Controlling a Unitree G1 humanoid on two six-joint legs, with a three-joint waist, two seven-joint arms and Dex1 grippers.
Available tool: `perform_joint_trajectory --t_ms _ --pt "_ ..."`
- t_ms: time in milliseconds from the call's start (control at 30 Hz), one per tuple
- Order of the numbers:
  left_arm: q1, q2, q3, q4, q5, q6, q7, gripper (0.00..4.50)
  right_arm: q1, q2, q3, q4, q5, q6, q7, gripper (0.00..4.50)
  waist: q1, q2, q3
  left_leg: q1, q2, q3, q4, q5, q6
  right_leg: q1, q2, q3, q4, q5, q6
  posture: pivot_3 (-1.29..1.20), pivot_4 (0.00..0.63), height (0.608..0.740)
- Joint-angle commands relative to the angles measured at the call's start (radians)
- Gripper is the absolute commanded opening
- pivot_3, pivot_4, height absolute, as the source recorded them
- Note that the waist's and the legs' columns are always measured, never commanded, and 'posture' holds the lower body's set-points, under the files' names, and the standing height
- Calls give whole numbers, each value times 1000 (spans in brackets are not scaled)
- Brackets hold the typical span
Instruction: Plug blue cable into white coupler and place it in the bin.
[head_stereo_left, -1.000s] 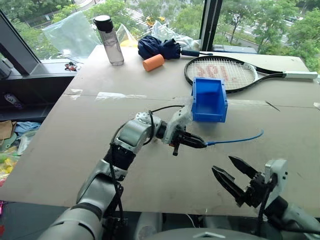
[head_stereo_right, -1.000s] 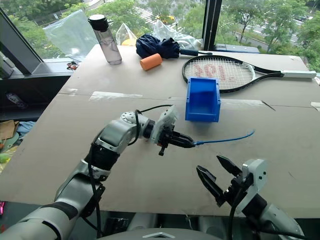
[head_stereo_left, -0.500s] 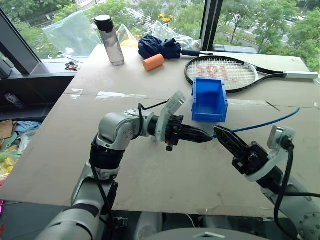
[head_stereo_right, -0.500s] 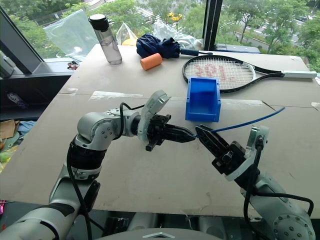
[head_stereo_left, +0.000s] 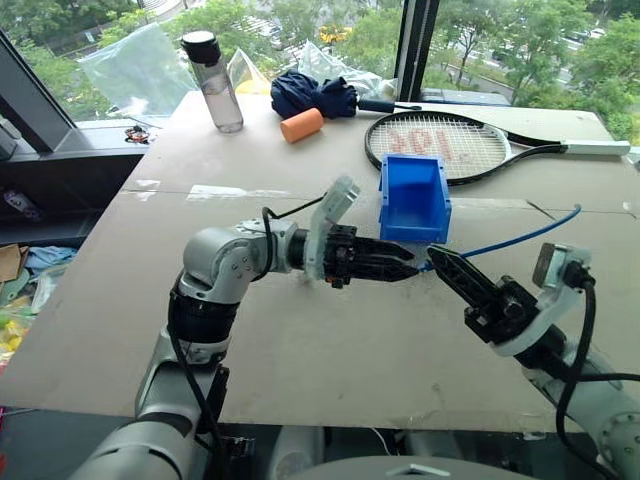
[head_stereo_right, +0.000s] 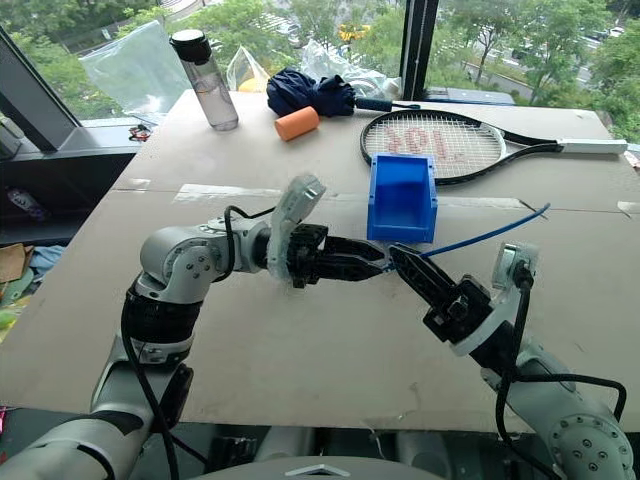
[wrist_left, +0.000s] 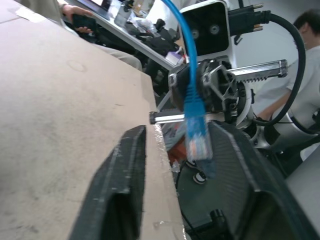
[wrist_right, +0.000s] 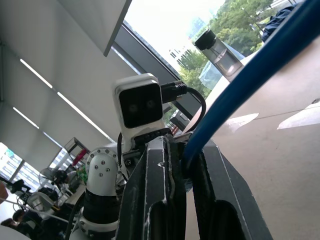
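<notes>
**Cable passed from left hand to right**

Since a second ago both my arms have met in front of me: my right hand (head_stereo_left: 437, 259), which hung low and wide open near the counter's near edge, has risen and closed on the blue cable (head_stereo_left: 520, 234), while my left hand (head_stereo_left: 410, 268), which was pinched on the plug end, has spread its fingers.

Now my right hand is clamped on the blue cable just behind its plug; in the right wrist view the cable (wrist_right: 240, 95) runs out from between the two pressed-together fingers. From there it trails up and away to my right, lifted clear of the counter, its far end curling near the counter's right side.

My left hand points across toward the right one, fingers apart. In the left wrist view the clear plug (wrist_left: 198, 142) hangs between my two black fingers (wrist_left: 120, 190), closer to one of them; whether it touches that finger I cannot tell.

Behind the two hands the bin (head_stereo_left: 414, 199) stands on the counter with its lowered front facing me. Farther back lie a racket (head_stereo_left: 440, 143), an orange cylinder (head_stereo_left: 304, 124), a dark blue bundle (head_stereo_left: 315, 94) and an upright bottle (head_stereo_left: 212, 80)

I cannot make out the white coupler
</notes>
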Motion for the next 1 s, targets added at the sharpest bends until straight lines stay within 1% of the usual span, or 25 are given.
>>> perform_joint_trajectory --t_ms 33,67,100,133,267,367,467,733,767,800,900,1000 --pt "96 106 133 -23 83 -127 93 4166 16 -13 -67 -12 17 -41 27 0 -6 1 0 0 0 0 0 0 0 0 0 0 0 0 0 0 150 740" --pt "131 138 144 -26 133 -190 115 4485 18 -15 -74 -7 16 -42 33 0 -7 1 0 2 1 -1 -2 0 0 0 0 1 0 0 0 0 150 740" --pt "174 176 136 -33 198 -277 118 4485 18 -17 -77 -1 16 -41 40 0 -8 1 0 2 1 -2 -2 0 0 0 0 2 0 0 1 0 150 740" --pt "204 199 131 -41 232 -330 117 4485 16 -19 -77 4 16 -40 46 0 -6 1 1 3 1 -2 -3 0 0 0 1 2 0 0 1 0 150 740" --pt "324 240 108 -46 379 -553 162 4485 -6 -30 -65 40 3 -24 77 0 13 1 1 3 0 -1 -5 0 0 0 -2 2 -1 -1 -1 0 150 740" --pt "364 216 90 -57 415 -609 201 4485 -27 -26 -60 63 -4 -20 86 0 25 1 1 3 0 1 -5 0 0 0 -3 4 -2 0 -2 0 150 740" --pt "397 191 66 -40 473 -673 243 4485 -40 -26 -55 74 -9 -15 92 0 25 1 1 3 0 6 -5 0 0 0 -4 4 -2 0 -1 0 150 740" --pt "416 155 4 87 573 -815 267 4485 -8 -35 -63 57 -42 -11 95 0 22 1 1 3 0 7 -5 0 0 0 -2 5 -1 0 -1 0 150 740" --pt "420 157 3 101 579 -830 263 3937 -2 -36 -68 52 -42 -12 92 0 21 1 1 3 0 7 -5 0 0 0 -2 5 -1 0 -1 0 150 740" --pt "425 161 1 114 583 -838 256 3590 6 -39 -73 46 -44 -13 89 0 20 1 1 3 0 7 -5 0 0 0 -2 5 -1 0 -1 0 150 740" --pt "422 162 -13 169 601 -877 239 2241 33 -47 -81 31 -54 -15 87 0 21 1 1 3 0 7 -5 0 0 0 -2 5 -1 0 -1 0 150 740" --pt "408 158 -25 202 599 -884 211 791 46 -50 -84 20 -66 -20 83 0 21 0 0 3 0 7 -5 0 0 0 -2 4 -1 0 -1 0 150 740"
